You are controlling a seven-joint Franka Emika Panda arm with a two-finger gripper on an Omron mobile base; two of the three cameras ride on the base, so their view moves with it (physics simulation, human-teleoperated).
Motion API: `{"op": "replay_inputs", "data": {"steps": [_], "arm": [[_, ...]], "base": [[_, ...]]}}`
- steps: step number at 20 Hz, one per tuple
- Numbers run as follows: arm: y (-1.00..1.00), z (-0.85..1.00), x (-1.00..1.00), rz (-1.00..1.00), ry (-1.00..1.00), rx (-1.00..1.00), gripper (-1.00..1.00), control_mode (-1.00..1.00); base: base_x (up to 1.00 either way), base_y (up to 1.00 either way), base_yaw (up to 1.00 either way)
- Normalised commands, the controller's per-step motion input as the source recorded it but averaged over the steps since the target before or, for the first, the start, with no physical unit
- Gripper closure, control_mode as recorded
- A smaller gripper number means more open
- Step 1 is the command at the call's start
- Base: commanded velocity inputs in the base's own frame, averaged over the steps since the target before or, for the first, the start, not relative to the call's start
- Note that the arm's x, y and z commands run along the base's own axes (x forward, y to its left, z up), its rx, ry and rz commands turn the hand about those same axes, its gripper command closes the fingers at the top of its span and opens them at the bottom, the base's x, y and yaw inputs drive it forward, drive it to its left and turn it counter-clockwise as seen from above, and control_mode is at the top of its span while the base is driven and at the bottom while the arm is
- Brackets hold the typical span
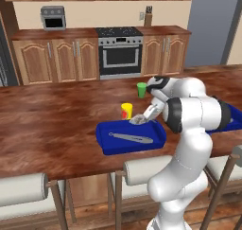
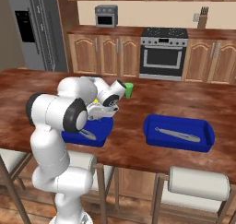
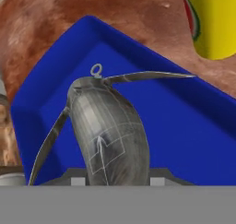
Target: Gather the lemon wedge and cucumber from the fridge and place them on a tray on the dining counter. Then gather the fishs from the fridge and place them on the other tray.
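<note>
On the desk (image 1: 52,129), a pair of tongs lies in the blue tray (image 1: 106,146). Over the tray's far right corner, the end effector (image 1: 140,119) pinches a fish (image 3: 108,126). A yellow can (image 1: 126,110) stands just behind, a green cup (image 1: 142,90) farther back.

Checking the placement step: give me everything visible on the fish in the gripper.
The fish is grey and silvery, with a curved, rounded body. The hand view shows it rising from between the gripper's fingers, so it is held. It hangs over a corner of the blue tray; whether it touches the tray floor cannot be told. In the left base view it shows as a small grey lump at the tray's back edge.
</note>
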Motion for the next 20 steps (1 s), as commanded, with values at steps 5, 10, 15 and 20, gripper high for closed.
{"op": "replay_inputs", "data": {"steps": [5,10,15,20], "arm": [[0.00,-0.19,0.16,0.00,-0.01,0.00,1.00,-1.00],[0.00,-0.20,0.17,0.00,0.00,0.00,1.00,-1.00],[0.00,-0.14,0.05,0.00,0.00,0.00,1.00,-1.00],[0.01,-0.10,0.06,0.00,0.00,0.00,1.00,-1.00]], "base": [[0.00,0.00,0.00],[0.00,0.00,0.00],[0.00,0.00,0.00],[0.00,0.00,0.00]]}}
